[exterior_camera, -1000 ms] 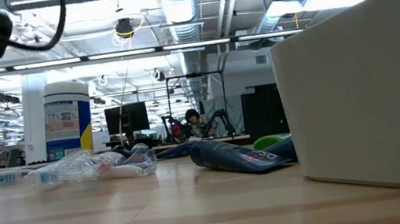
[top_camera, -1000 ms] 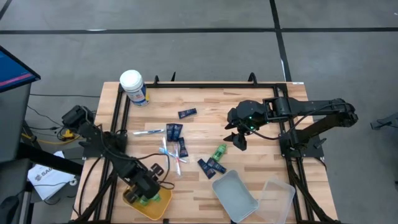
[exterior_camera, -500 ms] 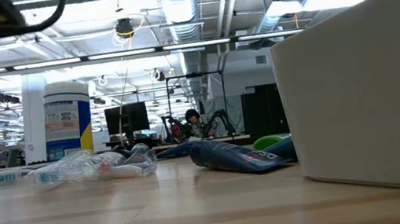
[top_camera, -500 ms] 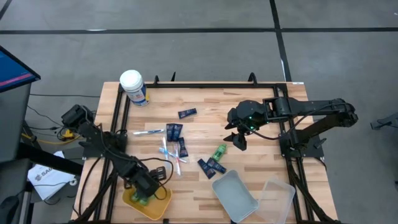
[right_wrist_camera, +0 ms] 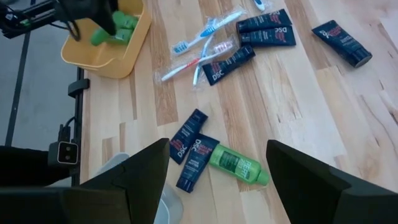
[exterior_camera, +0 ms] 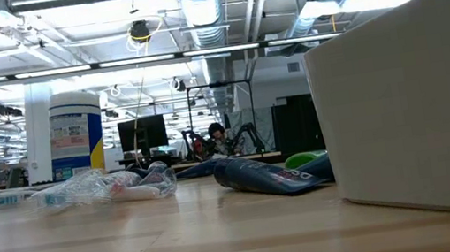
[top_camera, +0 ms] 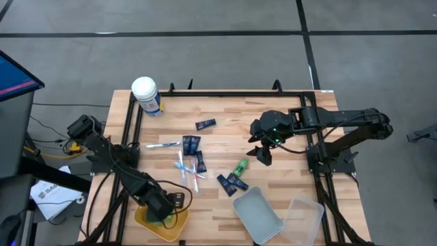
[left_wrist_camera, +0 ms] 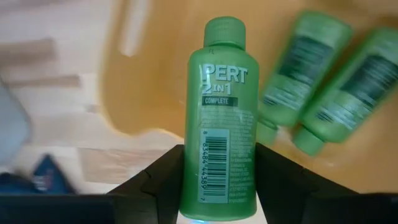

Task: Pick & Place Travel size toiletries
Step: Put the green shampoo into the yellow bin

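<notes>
From above, the pale butcher-block wooden counter (top_camera: pixel 287 130) sits inside a black metal frame. The left gripper (top_camera: pixel 158 213) hangs over a shallow mustard-yellow plastic tray (top_camera: pixel 176 229) at about 7 o'clock on the counter. The right gripper (top_camera: pixel 261 156) hovers at about 3 o'clock, its fingers spread and empty. Near the centre lie flat dark navy tubes (top_camera: pixel 191 144), thin wrapped toothbrushes (top_camera: pixel 183 166) and, toward 5 o'clock, a small glossy green plastic bottle (top_camera: pixel 240 167). A clear rectangular plastic box (top_camera: pixel 257 214) and its lid (top_camera: pixel 304 220) lie at 5 o'clock; a white-lidded round canister (top_camera: pixel 146 95) stands at 11 o'clock.

From counter height, the smooth wood grain runs toward crinkled clear wrappers (exterior_camera: pixel 100 187), a dark navy tube (exterior_camera: pixel 261 177) lying flat, and the canister (exterior_camera: pixel 76 136) upright at the back. A matte white box wall (exterior_camera: pixel 409 98) fills the 3 o'clock side.

The left wrist camera shows the left gripper (left_wrist_camera: pixel 217 186) clamped partway closed on a green cylindrical screw-cap bottle (left_wrist_camera: pixel 222 118) with a printed label and barcode, held above the yellow tray (left_wrist_camera: pixel 168 81), where two more green bottles (left_wrist_camera: pixel 336 81) lie side by side.

The right wrist camera shows the right gripper (right_wrist_camera: pixel 217 174) wide open, holding nothing, above the green bottle (right_wrist_camera: pixel 238 166), which lies against two navy tubes (right_wrist_camera: pixel 189 146). Beyond are the toothbrushes (right_wrist_camera: pixel 202 43) and the yellow tray (right_wrist_camera: pixel 118 46).
</notes>
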`<state>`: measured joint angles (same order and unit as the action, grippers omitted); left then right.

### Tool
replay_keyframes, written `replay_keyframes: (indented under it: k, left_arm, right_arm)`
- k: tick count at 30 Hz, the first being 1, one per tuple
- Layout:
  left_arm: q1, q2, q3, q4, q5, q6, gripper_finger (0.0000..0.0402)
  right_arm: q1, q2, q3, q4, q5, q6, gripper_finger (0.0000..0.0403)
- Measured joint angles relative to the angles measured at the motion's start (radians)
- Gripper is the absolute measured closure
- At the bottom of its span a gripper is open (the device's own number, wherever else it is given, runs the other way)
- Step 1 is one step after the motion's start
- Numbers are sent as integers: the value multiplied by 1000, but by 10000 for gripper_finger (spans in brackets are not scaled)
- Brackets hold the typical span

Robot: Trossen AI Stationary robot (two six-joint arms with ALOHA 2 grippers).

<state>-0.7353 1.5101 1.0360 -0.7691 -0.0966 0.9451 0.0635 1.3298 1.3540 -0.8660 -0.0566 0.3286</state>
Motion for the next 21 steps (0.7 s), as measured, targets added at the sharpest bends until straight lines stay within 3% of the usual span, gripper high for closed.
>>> replay_keyframes:
  k: [7, 21]
  left_arm:
    - [-21, 0, 19, 99, 114, -2, 236]
    - [-2, 4, -31, 117, 130, 133, 231]
  right_arm:
    - [0, 0, 0, -1, 0, -22, 143]
    - [0, 0, 0, -1, 0, -23, 143]
